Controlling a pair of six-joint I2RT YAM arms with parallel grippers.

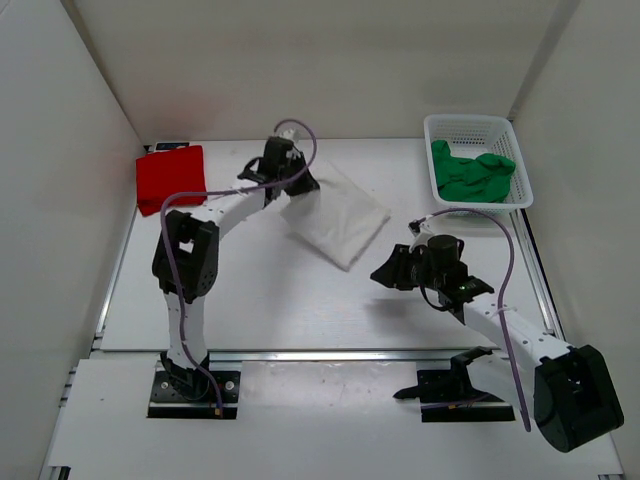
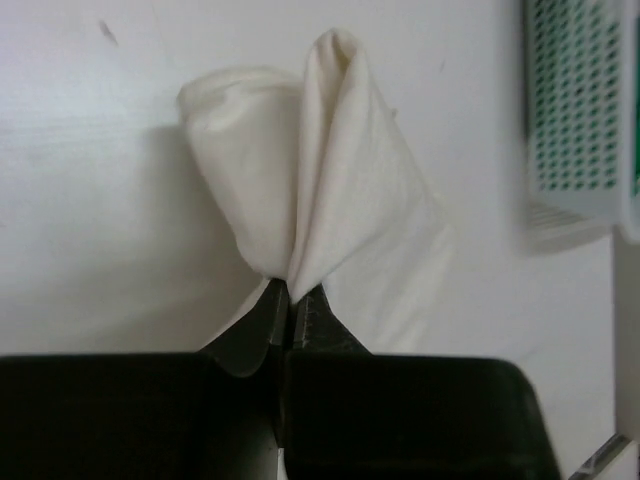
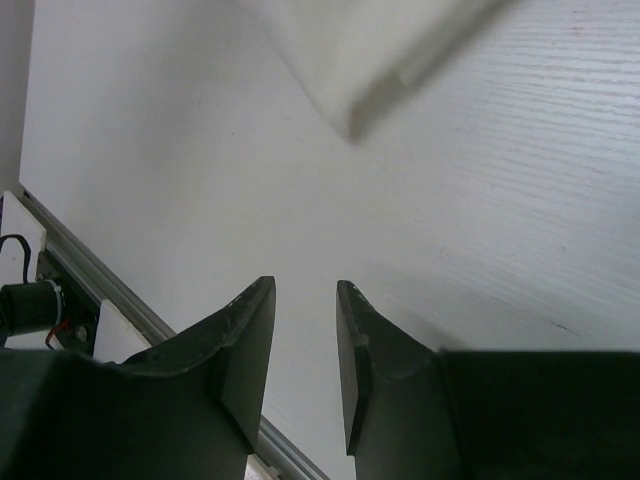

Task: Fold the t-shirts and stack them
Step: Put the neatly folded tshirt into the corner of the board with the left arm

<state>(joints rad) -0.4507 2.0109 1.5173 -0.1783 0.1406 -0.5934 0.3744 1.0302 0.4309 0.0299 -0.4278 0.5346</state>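
Note:
The white t-shirt (image 1: pixel 340 222) lies folded in the middle of the table. My left gripper (image 1: pixel 302 186) is shut on its back-left side, and the pinched cloth (image 2: pixel 310 190) bunches up into a peak right at the fingertips (image 2: pixel 272 300). The red t-shirt (image 1: pixel 171 176) lies folded flat at the back left. A crumpled green t-shirt (image 1: pixel 472 174) fills the white mesh basket (image 1: pixel 473 125). My right gripper (image 1: pixel 386 272) hovers open over bare table, right of the white shirt, nothing between its fingers (image 3: pixel 250 330). A corner of the white t-shirt (image 3: pixel 370 60) shows ahead of it.
The basket (image 2: pixel 585 110) stands at the back right, close to the white shirt's far side. White walls enclose the table on three sides. A metal rail (image 3: pixel 120 310) runs along the table's near edge.

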